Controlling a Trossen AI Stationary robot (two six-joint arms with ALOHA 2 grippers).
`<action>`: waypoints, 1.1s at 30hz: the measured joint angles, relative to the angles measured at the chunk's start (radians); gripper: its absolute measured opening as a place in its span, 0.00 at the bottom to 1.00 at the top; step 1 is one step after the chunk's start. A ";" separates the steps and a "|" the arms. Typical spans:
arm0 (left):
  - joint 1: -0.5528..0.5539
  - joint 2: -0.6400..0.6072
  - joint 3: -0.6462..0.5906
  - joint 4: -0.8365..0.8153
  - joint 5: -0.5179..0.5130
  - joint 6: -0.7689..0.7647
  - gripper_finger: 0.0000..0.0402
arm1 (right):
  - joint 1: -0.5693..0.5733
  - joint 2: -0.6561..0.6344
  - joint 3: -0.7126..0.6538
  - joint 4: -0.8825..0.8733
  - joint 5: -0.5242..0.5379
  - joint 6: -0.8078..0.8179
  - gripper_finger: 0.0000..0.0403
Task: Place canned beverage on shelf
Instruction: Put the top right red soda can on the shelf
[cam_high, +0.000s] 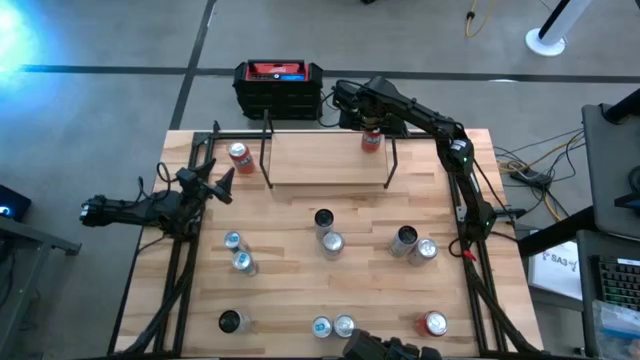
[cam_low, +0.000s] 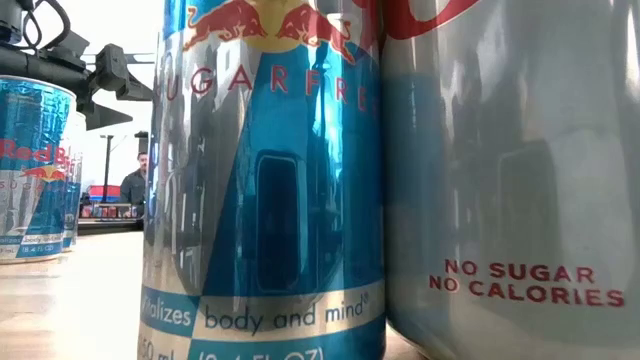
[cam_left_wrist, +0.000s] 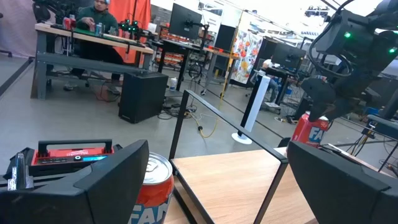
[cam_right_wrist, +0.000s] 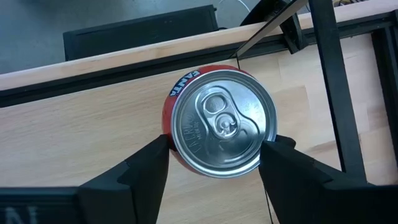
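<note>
A red Fanta can (cam_right_wrist: 224, 121) stands upright on the light wood board of the shelf (cam_high: 325, 160), near its right back corner (cam_high: 371, 140). My right gripper (cam_right_wrist: 219, 146) reaches down over it from the back, its two fingers pressed against opposite sides of the can. The left wrist view shows this same can (cam_left_wrist: 306, 127) under the right arm. My left gripper (cam_high: 215, 185) hovers open at the table's left, pointing toward the shelf. A second red can (cam_high: 238, 155) stands on the table just left of the shelf, ahead of the left fingers (cam_left_wrist: 99, 180).
A black box with a red top (cam_high: 278, 85) sits on the floor behind the table. Several silver and blue cans (cam_high: 330, 243) are scattered over the front half, two (cam_low: 265, 180) right against the low camera. People sit at desks (cam_left_wrist: 93, 15) far behind.
</note>
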 joint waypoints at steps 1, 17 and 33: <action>0.000 0.000 0.000 0.000 0.000 0.000 0.92 | 0.000 0.000 0.000 0.000 0.000 0.000 0.53; 0.000 0.000 0.000 0.000 0.000 0.000 0.92 | 0.008 0.002 -0.001 -0.005 -0.017 0.000 0.47; 0.000 0.000 0.000 0.000 0.000 0.000 0.92 | 0.015 -0.019 -0.004 -0.010 -0.036 0.010 0.64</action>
